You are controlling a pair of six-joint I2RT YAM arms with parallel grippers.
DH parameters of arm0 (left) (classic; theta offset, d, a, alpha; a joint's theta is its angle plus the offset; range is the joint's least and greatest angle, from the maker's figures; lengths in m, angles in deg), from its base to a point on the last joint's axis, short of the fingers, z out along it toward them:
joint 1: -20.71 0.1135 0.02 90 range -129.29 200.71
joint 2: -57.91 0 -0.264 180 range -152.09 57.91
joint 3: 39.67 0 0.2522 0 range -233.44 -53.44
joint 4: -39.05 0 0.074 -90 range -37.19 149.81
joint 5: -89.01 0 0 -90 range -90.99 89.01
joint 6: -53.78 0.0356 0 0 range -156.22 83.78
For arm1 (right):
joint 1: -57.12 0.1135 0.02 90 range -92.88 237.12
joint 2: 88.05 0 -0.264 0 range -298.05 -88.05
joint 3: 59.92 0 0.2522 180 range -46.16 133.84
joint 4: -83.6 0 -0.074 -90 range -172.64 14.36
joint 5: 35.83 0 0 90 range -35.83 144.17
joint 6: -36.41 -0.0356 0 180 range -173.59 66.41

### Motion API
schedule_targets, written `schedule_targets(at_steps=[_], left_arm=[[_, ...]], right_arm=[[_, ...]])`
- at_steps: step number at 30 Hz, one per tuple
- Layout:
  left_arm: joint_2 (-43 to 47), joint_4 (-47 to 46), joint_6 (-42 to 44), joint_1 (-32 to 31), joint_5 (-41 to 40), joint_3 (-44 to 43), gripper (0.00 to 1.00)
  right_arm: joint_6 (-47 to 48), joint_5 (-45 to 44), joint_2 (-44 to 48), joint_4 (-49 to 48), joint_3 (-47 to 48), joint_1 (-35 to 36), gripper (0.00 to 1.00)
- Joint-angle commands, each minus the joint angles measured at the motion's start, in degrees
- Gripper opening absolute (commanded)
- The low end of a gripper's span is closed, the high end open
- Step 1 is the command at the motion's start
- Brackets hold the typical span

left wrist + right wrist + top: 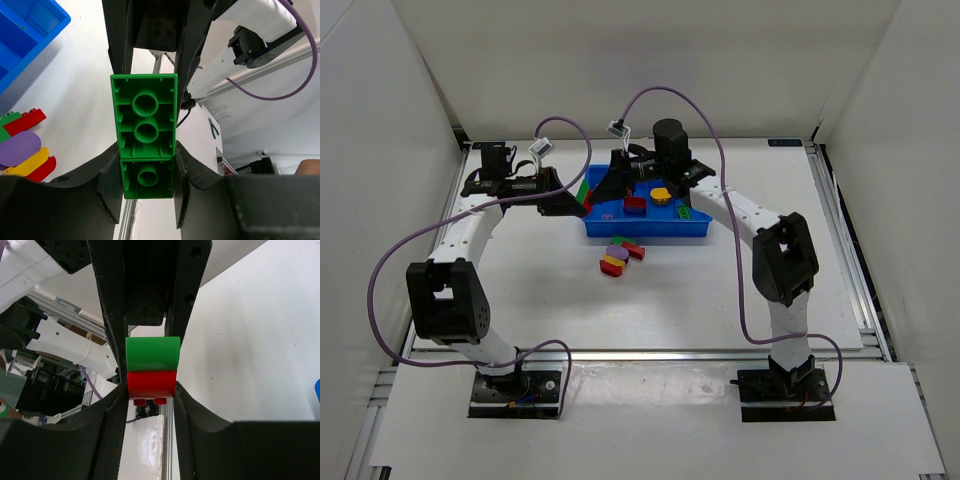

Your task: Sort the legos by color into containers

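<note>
My left gripper [146, 172] is shut on a green lego [146, 130], whose hollow underside faces the camera. In the right wrist view a red lego [151, 384] sits stuck to that green lego [152, 354]. My right gripper [150, 388] has both fingers against the red lego's sides. Seen from above, the left gripper [570, 203] and right gripper [605, 185] meet over the left end of the blue tray [650, 232] of containers, with the joined pieces [583, 190] between them. Red [635, 205], yellow [661, 195] and green [685, 212] legos lie in the tray.
A small pile of legos lies on the table in front of the tray: a purple oval [617, 252], a yellow piece [613, 260] and red ones [634, 250]. The left wrist view shows that pile [22, 150] and a tray corner [30, 30]. White walls enclose the table.
</note>
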Motion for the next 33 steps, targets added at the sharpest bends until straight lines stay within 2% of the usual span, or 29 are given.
schedule_targets(at_steps=[1,3,4,7,12,17,20,27,33], left_arm=[[2.78,-0.24,0.63,-0.18,6.85,-1.06,0.37],[2.78,-0.24,0.19,-0.18,5.89,-0.8,0.45],[2.69,-0.24,-0.51,-0.27,5.45,-0.62,0.48],[2.87,-0.24,-1.39,-0.18,4.4,-0.36,0.54],[3.74,-0.24,-2.88,-0.18,2.73,-0.27,0.65],[4.54,-0.24,-3.24,-0.1,2.55,0.26,0.67],[4.54,-0.33,-2.72,-0.18,2.28,0.34,0.65],[3.48,-0.33,-2.27,-0.18,2.72,-0.27,0.53],[3.48,-0.33,-1.4,-0.18,2.2,-0.27,0.3]], right_arm=[[-0.01,3.3,-0.14,-3.67,-0.36,0.67,0.31],[-0.1,3.56,-0.14,-4.37,-0.36,0.84,0.24],[-0.1,3.74,-0.14,-4.46,-0.36,1.02,0.17],[0.25,3.83,0.38,-4.64,-0.62,1.02,0.08],[2.53,4.97,2.31,-3.59,-2.72,0.84,0.06],[4.55,5.15,4.69,-1.39,-5.02,0.06,0.05],[5.61,4.97,5.48,-0.51,-5.81,-0.3,0.05],[5.88,4.53,5.31,-0.25,-5.28,-0.39,0.04],[5.61,4.7,4.78,-0.25,-4.32,-0.3,0.04]])
